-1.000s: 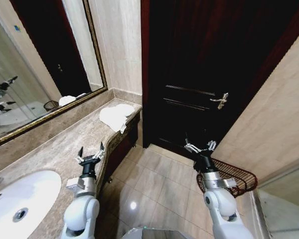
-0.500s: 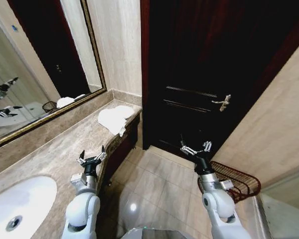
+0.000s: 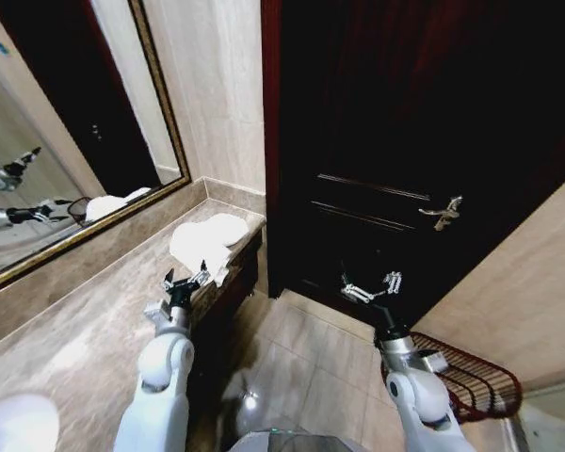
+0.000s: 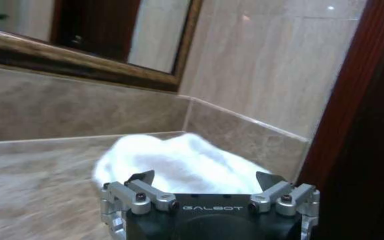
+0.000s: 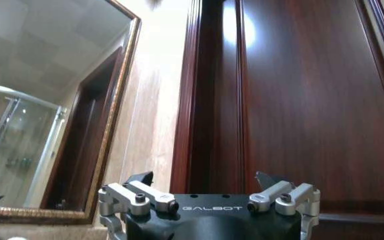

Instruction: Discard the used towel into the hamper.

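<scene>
the step in hand looks like the approach to the towel: nothing is picked up yet. the towel (image 3: 205,244) lies in a loose white heap on the far end of the counter (image 3: 85,320), in the corner where the mirror (image 3: 56,151) wall meets the side wall, just beside the dark door (image 3: 405,141). the left gripper (image 3: 185,281) is held out over the counter's front edge, near the towel but apart from it, with its jaws spread and empty; in the left wrist view the towel (image 4: 178,162) sits straight ahead of the left gripper (image 4: 205,176), beyond the finger tips. the right gripper (image 3: 372,285) hangs over the tiled floor (image 3: 301,358) in front of the door, jaws spread too and holding nothing, and looks idle. the hamper (image 3: 471,381) stands on the floor to the right, against the wall, close behind the right arm and well apart from the towel.

by my reading, the next move calls for the left gripper to go forward and down into the heap, with the jaws set on either side of a thick fold before closing, since soft cloth can slip out of a shallow pinch. the carry across to the hamper comes only after that.
</scene>
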